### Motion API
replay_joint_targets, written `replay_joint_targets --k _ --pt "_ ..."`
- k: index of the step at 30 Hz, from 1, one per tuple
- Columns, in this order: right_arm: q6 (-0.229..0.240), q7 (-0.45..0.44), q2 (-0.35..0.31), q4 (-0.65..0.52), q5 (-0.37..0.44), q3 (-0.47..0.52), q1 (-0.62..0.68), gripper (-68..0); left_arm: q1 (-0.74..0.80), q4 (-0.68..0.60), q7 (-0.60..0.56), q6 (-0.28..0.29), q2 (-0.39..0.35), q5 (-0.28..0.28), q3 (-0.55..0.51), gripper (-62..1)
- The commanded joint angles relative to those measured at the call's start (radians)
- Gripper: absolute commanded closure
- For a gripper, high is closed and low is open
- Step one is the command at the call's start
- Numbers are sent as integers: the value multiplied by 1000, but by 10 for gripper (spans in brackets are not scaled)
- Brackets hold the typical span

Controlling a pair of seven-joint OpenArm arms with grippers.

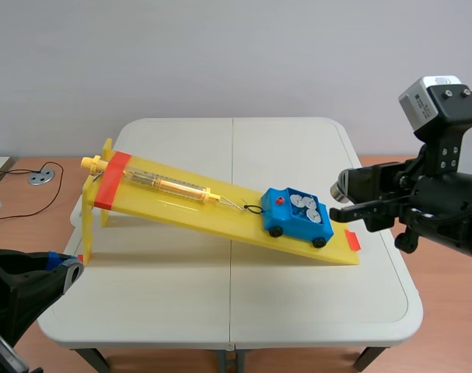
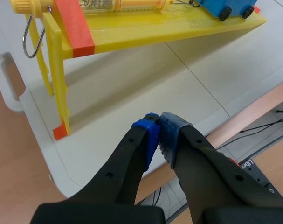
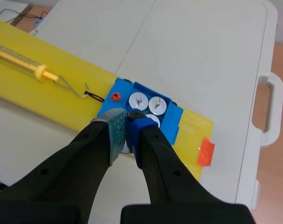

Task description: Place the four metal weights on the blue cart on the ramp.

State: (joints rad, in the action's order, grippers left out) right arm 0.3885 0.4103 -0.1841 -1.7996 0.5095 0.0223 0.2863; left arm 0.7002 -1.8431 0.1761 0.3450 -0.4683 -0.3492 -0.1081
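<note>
Right pincer (image 3: 126, 119), closed on a metal weight, above blue cart (image 3: 173, 117).

Pale grey wall (image 1: 220, 54), white table (image 1: 282, 159)

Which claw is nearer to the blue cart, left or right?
Right. The right claw hangs just beside the blue cart at the ramp's low end; the left claw is far off, at the table's near edge.

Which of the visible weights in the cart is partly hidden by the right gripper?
The weight beside the blue pad; the two weights farther ahead show whole.
</note>
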Motion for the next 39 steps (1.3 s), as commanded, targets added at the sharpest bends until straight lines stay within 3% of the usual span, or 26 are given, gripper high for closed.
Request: replay_joint_targets --k 1,24,39 --pt "13 -116 11 -4 63 3 -101 -6 -22 -72 -96 25 8 -74 -16 -27" --pt "32 -116 113 344 78 -20 -372 -6 -22 -72 -97 25 8 -74 -16 -27" --pt "32 -125 113 414 66 -30 -449 -6 -22 -72 -97 25 8 -74 -16 -27"
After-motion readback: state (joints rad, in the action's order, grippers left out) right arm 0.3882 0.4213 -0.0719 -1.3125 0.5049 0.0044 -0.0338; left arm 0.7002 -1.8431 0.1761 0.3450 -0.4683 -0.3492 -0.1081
